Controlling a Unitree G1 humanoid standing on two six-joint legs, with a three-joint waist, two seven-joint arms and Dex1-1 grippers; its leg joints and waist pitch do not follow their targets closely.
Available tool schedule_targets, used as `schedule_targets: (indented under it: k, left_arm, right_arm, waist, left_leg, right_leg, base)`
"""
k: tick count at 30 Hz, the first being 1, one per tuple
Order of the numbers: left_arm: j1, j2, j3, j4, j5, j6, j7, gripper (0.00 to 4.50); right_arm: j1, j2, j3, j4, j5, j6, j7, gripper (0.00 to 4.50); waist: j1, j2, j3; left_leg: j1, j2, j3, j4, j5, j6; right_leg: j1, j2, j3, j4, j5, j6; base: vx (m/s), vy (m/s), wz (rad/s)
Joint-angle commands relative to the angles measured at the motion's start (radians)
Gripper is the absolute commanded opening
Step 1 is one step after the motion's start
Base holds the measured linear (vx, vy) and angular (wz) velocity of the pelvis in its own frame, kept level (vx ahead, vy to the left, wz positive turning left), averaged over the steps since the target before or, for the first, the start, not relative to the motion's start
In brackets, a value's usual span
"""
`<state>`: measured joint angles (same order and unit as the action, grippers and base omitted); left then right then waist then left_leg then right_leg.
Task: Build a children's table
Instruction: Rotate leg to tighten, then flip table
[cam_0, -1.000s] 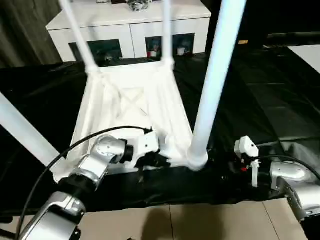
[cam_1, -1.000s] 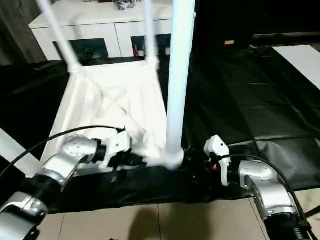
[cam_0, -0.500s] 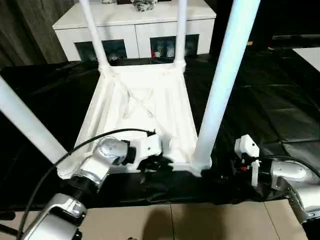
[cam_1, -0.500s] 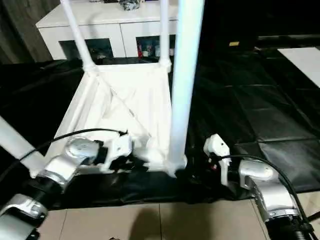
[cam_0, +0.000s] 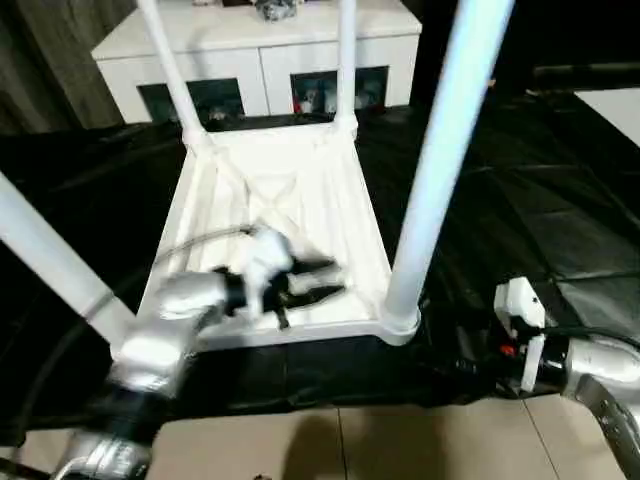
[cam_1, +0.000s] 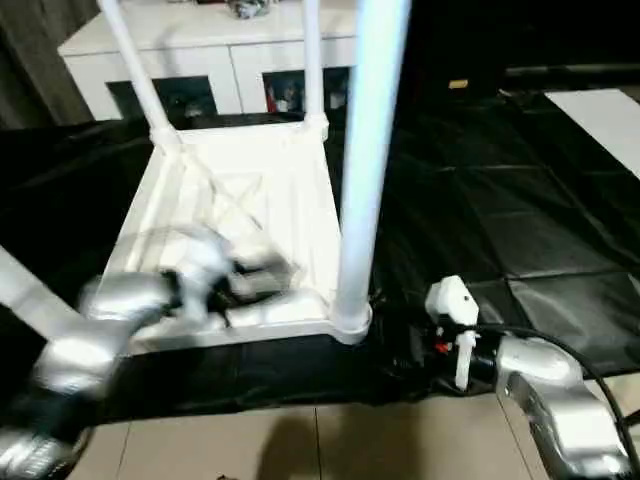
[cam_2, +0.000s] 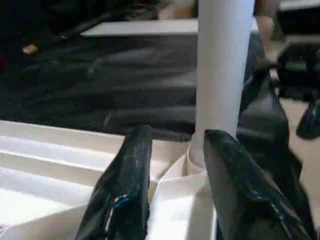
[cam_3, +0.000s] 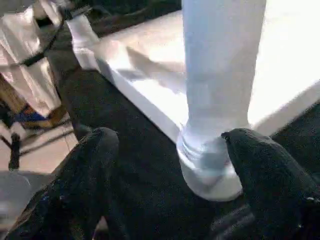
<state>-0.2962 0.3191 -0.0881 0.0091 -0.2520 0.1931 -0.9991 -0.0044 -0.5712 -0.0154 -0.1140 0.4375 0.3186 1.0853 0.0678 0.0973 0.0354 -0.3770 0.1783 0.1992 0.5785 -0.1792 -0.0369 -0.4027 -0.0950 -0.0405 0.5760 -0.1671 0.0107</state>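
The left gripper (cam_0: 318, 281) hangs over the ribbed underside of the children's table (cam_0: 300, 215), its two black fingers (cam_2: 122, 195) parted a moderate way with nothing between them. In the left wrist view they point toward the near right leg (cam_0: 440, 165) where it meets the corner socket. The right gripper (cam_3: 172, 165) sits low beside that same corner, on the black floor mat (cam_0: 520, 200), its fingers spread wide to either side of the leg's base and gripping nothing.

The table lies upside down on the mat, in front of a white cabinet (cam_0: 265, 50) with glass doors. All four legs appear to be in their corner sockets and stand upward — two at the far corners, one at the near left (cam_0: 50, 260), one at the near right.

By my judgement the assembly is nearly finished. What seems left is any last tightening of the near right leg — how snug it sits cannot be told — and then turning the table onto its feet.
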Motion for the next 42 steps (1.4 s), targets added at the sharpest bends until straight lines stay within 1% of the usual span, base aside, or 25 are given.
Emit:
schedule_targets:
  k: [1, 2, 5, 6, 7, 8, 10, 11, 12, 14, 17, 18, 19, 20, 21, 22, 23, 24, 25, 27, 28, 29, 34, 38, 42]
  left_arm:
    - [0.095, 0.001, 0.081, -0.168, -0.04, 0.081, 0.101, 1.83]
    - [0.118, -0.006, 0.096, -0.201, -0.043, 0.087, 0.127, 1.83]
    - [0.192, -0.06, 0.17, -0.298, -0.054, 0.076, 0.261, 2.11]
    - [0.192, -0.061, 0.171, -0.299, -0.054, 0.076, 0.262, 2.11]
    - [0.27, -0.097, 0.212, -0.374, -0.093, 0.08, 0.314, 2.17]
    - [0.31, -0.108, 0.225, -0.402, -0.107, 0.07, 0.323, 2.2]
    - [0.374, -0.127, 0.254, -0.436, -0.099, 0.026, 0.343, 2.52]
    - [0.381, -0.129, 0.257, -0.44, -0.1, 0.024, 0.344, 2.55]
    - [0.446, -0.13, 0.276, -0.468, -0.121, 0.018, 0.335, 2.58]
    - [0.498, -0.113, 0.284, -0.489, -0.127, 0.01, 0.311, 2.7]
    - [0.567, -0.062, 0.319, -0.491, -0.177, 0.042, 0.246, 2.96]
    - [0.608, -0.017, 0.368, -0.486, -0.212, 0.059, 0.199, 3.04]
    - [0.623, -0.003, 0.394, -0.486, -0.235, 0.067, 0.19, 3.12]
    - [0.632, 0.011, 0.436, -0.474, -0.25, 0.059, 0.184, 3.19]
    - [0.638, 0.02, 0.464, -0.466, -0.258, 0.05, 0.18, 3.37]
    - [0.638, 0.02, 0.464, -0.466, -0.258, 0.05, 0.18, 3.48]
    - [0.678, 0.058, 0.508, -0.458, -0.264, 0.05, 0.167, 3.57]
    - [0.693, 0.07, 0.52, -0.455, -0.268, 0.051, 0.161, 3.64]
    - [0.716, 0.085, 0.538, -0.454, -0.277, 0.062, 0.151, 3.64]
    - [0.742, 0.099, 0.56, -0.447, -0.276, 0.045, 0.135, 3.93]
    - [0.758, 0.109, 0.578, -0.445, -0.298, 0.054, 0.13, 4.02]
    - [0.756, 0.108, 0.621, -0.425, -0.322, 0.047, 0.142, 4.02]
    - [0.76, 0.111, 0.669, -0.375, -0.346, 0.038, 0.163, 4.48]
    - [0.738, 0.087, 0.697, -0.357, -0.378, 0.04, 0.199, 4.48]
    - [0.729, 0.061, 0.731, -0.326, -0.409, 0.027, 0.233, 4.48]
  right_arm:
    - [0.043, 0.002, -0.028, -0.128, 0.068, 0.064, -0.029, 3.78]
    - [0.054, 0.005, -0.032, -0.152, 0.078, 0.073, -0.037, 3.78]
    - [0.094, 0.025, -0.041, -0.239, 0.134, 0.119, -0.09, 3.78]
    - [0.094, 0.025, -0.041, -0.24, 0.134, 0.119, -0.09, 3.78]
    - [0.134, 0.033, -0.047, -0.302, 0.18, 0.157, -0.12, 3.78]
    - [0.151, 0.036, -0.048, -0.325, 0.193, 0.168, -0.13, 3.78]
    - [0.17, 0.048, -0.047, -0.35, 0.191, 0.178, -0.156, 3.78]
    - [0.171, 0.051, -0.047, -0.351, 0.19, 0.179, -0.16, 3.95]
    - [0.166, 0.077, -0.05, -0.349, 0.187, 0.185, -0.196, 4.05]
    - [0.16, 0.097, -0.05, -0.349, 0.195, 0.195, -0.223, 4.15]
    - [0.146, 0.113, -0.025, -0.36, 0.196, 0.212, -0.258, 4.38]
    - [0.131, 0.126, -0.01, -0.364, 0.196, 0.22, -0.285, 4.46]
    - [0.122, 0.135, -0.005, -0.362, 0.194, 0.222, -0.299, 4.5]
    - [0.109, 0.145, 0.005, -0.351, 0.182, 0.22, -0.311, 4.5]
    - [0.1, 0.151, 0.012, -0.345, 0.173, 0.218, -0.318, 4.5]
    - [0.1, 0.151, 0.012, -0.345, 0.173, 0.218, -0.318, 4.5]
    - [0.088, 0.161, 0.036, -0.336, 0.159, 0.219, -0.315, 4.5]
    - [0.086, 0.164, 0.045, -0.334, 0.157, 0.22, -0.313, 4.5]
    - [0.085, 0.166, 0.057, -0.333, 0.151, 0.22, -0.308, 4.5]
    - [0.084, 0.167, 0.068, -0.333, 0.154, 0.222, -0.303, 4.5]
    - [0.08, 0.169, 0.075, -0.331, 0.153, 0.221, -0.311, 4.5]
    - [0.066, 0.18, 0.087, -0.313, 0.139, 0.21, -0.328, 4.5]
    - [0.033, 0.218, 0.109, -0.271, 0.09, 0.176, -0.374, 4.5]
    - [0.021, 0.242, 0.121, -0.249, 0.065, 0.155, -0.404, 4.5]
    - [0.009, 0.273, 0.141, -0.227, 0.033, 0.127, -0.44, 4.5]
  waist:
    - [-0.006, -0.014, -0.046]
    - [-0.008, -0.013, -0.048]
    - [-0.017, -0.009, -0.041]
    - [-0.018, -0.02, -0.041]
    - [-0.017, -0.018, -0.039]
    - [-0.018, -0.017, -0.038]
    - [-0.02, -0.018, -0.035]
    - [-0.025, -0.016, -0.035]
    - [-0.026, -0.019, -0.037]
    - [-0.031, -0.016, -0.033]
    - [-0.034, -0.017, -0.032]
    - [-0.034, -0.022, -0.032]
    - [-0.033, -0.019, -0.032]
    - [-0.036, -0.022, -0.031]
    - [-0.034, -0.024, -0.033]
    - [-0.033, -0.018, -0.032]
    - [-0.033, -0.023, -0.033]
    - [-0.032, -0.021, -0.032]
    - [-0.031, -0.027, -0.032]
    - [-0.032, -0.022, -0.032]
    - [-0.029, -0.028, -0.034]
    - [-0.028, -0.028, -0.033]
    - [-0.026, -0.03, -0.035]
    - [-0.026, -0.03, -0.034]
    - [-0.029, -0.036, -0.03]
  left_leg:
    - [0.009, 0.053, -0.026, -0.078, -0.334, 0.06]
    - [0.008, 0.054, -0.029, -0.078, -0.328, 0.061]
    - [0.008, 0.047, -0.029, -0.078, -0.36, 0.052]
    - [0.008, 0.047, -0.03, -0.078, -0.365, 0.048]
    - [0.011, 0.045, -0.031, -0.079, -0.376, 0.041]
    - [0.007, 0.049, -0.035, -0.083, -0.37, 0.036]
    - [0.007, 0.047, -0.034, -0.081, -0.389, 0.033]
    - [0.005, 0.044, -0.036, -0.083, -0.405, 0.024]
    - [0.009, 0.042, -0.038, -0.081, -0.414, 0.016]
    - [0.002, 0.041, -0.04, -0.085, -0.429, 0.012]
    - [0.009, 0.039, -0.043, -0.086, -0.467, -0.003]
    - [0.01, 0.038, -0.044, -0.085, -0.464, -0.004]
    - [0.008, 0.036, -0.044, -0.086, -0.453, -0.007]
    - [0.004, 0.036, -0.045, -0.088, -0.461, -0.009]
    - [0.009, 0.037, -0.047, -0.088, -0.466, -0.019]
    - [0.015, 0.039, -0.047, -0.091, -0.485, -0.027]
    - [0.014, 0.039, -0.048, -0.09, -0.485, -0.029]
    - [0.013, 0.039, -0.048, -0.091, -0.486, -0.03]
    - [0.011, 0.039, -0.047, -0.091, -0.488, -0.027]
    - [0.013, 0.042, -0.049, -0.096, -0.494, -0.034]
    - [0.016, 0.041, -0.047, -0.093, -0.494, -0.036]
    - [0.015, 0.04, -0.046, -0.094, -0.495, -0.037]
    - [0.017, 0.039, -0.045, -0.094, -0.498, -0.048]
    - [0.018, 0.04, -0.046, -0.096, -0.513, -0.055]
    - [0.021, 0.037, -0.048, -0.096, -0.552, -0.065]
  right_leg:
    - [0.041, -0.042, 0.023, -0.074, -0.323, -0.19]
    - [0.043, -0.043, 0.023, -0.072, -0.316, -0.188]
    - [0.033, -0.037, 0.021, -0.086, -0.421, -0.147]
    - [0.033, -0.036, 0.021, -0.089, -0.438, -0.137]
    - [0.028, -0.036, 0.022, -0.092, -0.481, -0.117]
    - [0.033, -0.039, 0.023, -0.092, -0.48, -0.107]
    - [0.023, -0.033, 0.024, -0.097, -0.499, -0.086]
    - [0.023, -0.033, 0.023, -0.096, -0.519, -0.073]
    - [0.018, -0.034, 0.024, -0.099, -0.535, -0.063]
    - [0.016, -0.033, 0.024, -0.102, -0.552, -0.05]
    - [0.007, -0.029, 0.026, -0.104, -0.576, -0.028]
    - [0.008, -0.03, 0.026, -0.104, -0.573, -0.026]
    - [0.004, -0.03, 0.028, -0.098, -0.564, -0.028]
    - [0.007, -0.029, 0.026, -0.098, -0.567, -0.026]
    - [0.006, -0.028, 0.025, -0.098, -0.557, -0.027]
    - [0.002, -0.026, 0.028, -0.097, -0.536, -0.033]
    - [0.004, -0.026, 0.028, -0.095, -0.521, -0.036]
    - [0.005, -0.026, 0.028, -0.093, -0.509, -0.04]
    - [0.006, -0.028, 0.029, -0.09, -0.502, -0.042]
    - [0.008, -0.027, 0.031, -0.089, -0.48, -0.043]
    - [0.006, -0.027, 0.033, -0.087, -0.463, -0.048]
    - [0.006, -0.027, 0.033, -0.086, -0.459, -0.053]
    - [0.008, -0.026, 0.033, -0.08, -0.406, -0.072]
    - [0.012, -0.028, 0.034, -0.08, -0.417, -0.07]
    - [0.01, -0.03, 0.033, -0.087, -0.485, -0.059]
  base:
    - [0.0, 0.0, 0.0]
    - [0.0, 0.0, 0.0]
    - [0.0, 0.0, 0.0]
    - [0.0, 0.0, 0.0]
    - [0.0, 0.0, 0.0]
    - [0.0, 0.0, 0.0]
    - [0.0, 0.0, 0.0]
    - [0.0, 0.0, 0.0]
    - [0.0, 0.0, 0.0]
    - [0.0, 0.0, 0.0]
    - [0.0, 0.0, 0.0]
    - [0.0, 0.0, 0.0]
    - [0.0, 0.0, 0.0]
    - [0.0, 0.0, 0.0]
    - [0.0, 0.0, 0.0]
    - [0.0, 0.0, 0.0]
    - [0.0, 0.0, 0.0]
    - [0.0, 0.0, 0.0]
    - [0.0, 0.0, 0.0]
    - [0.0, 0.0, 0.0]
    - [0.0, 0.0, 0.0]
    - [0.0, 0.0, 0.0]
    - [0.0, 0.0, 0.0]
    - [0.0, 0.0, 0.0]
    - [0.0, 0.0, 0.0]
